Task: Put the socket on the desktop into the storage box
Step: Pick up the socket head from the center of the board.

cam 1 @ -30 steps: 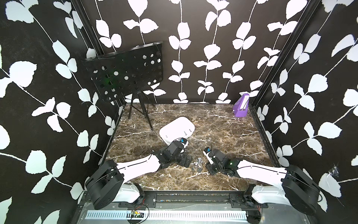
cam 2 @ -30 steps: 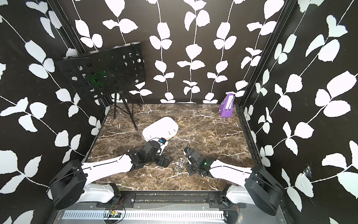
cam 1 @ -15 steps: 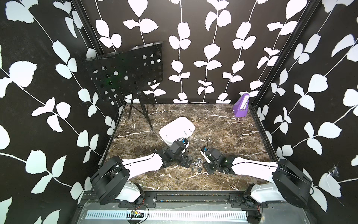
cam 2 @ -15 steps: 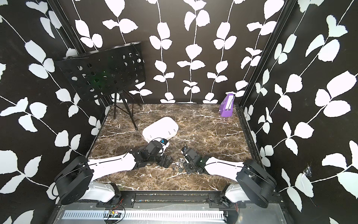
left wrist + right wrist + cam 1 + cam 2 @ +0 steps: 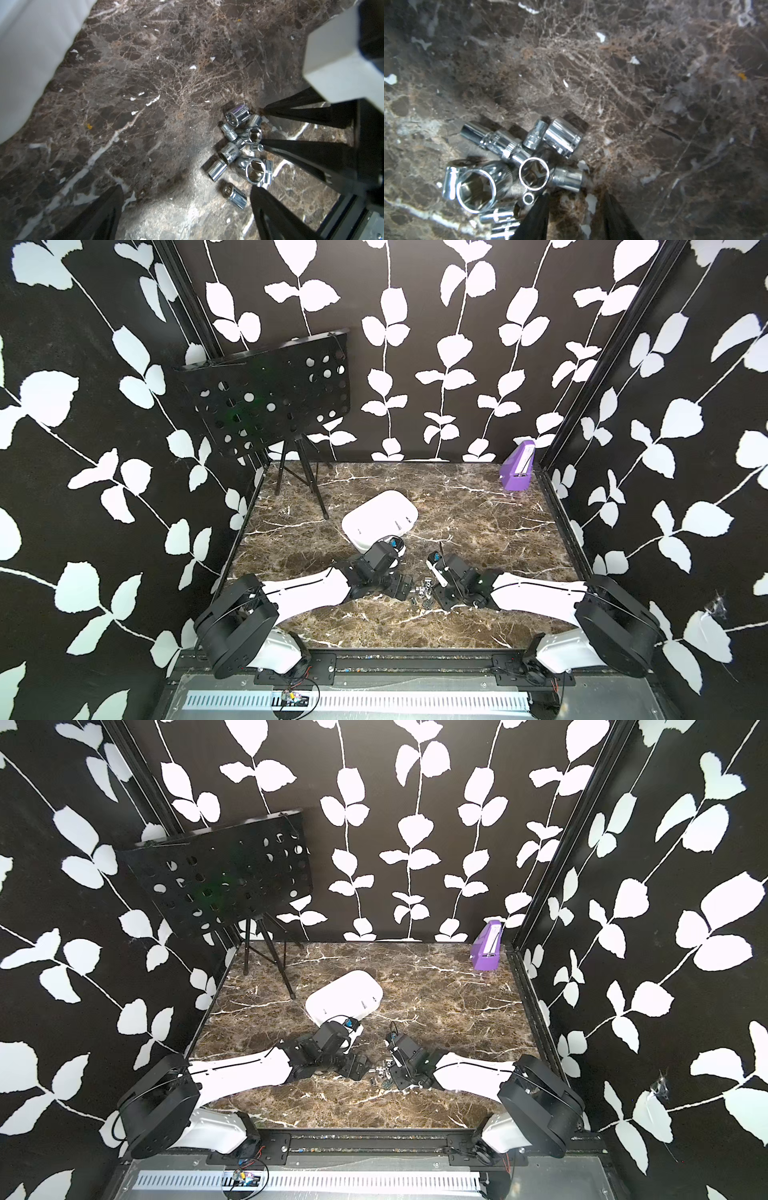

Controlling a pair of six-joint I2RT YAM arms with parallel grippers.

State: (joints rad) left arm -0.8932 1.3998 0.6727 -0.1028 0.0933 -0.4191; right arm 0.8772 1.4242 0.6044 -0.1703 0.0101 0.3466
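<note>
Desktop (image 5: 145,83) between sockets (image 5: 239,145) and storage box (image 5: 31,62) seems bare.

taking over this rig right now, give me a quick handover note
left hand: open and empty, low over the desktop, with the sockets just off one fingertip.
right hand: open and empty, fingertips at the edge of the sockets, gripping nothing.
sockets: a chrome cluster lying on the desktop between the two hands.
storage box: white, on the desktop just beyond the left arm; I can make out no socket in it.
done: nothing boxed that I can see.
left: grasp a socket, carry it to the storage box, release, and repeat for the rest.
</note>
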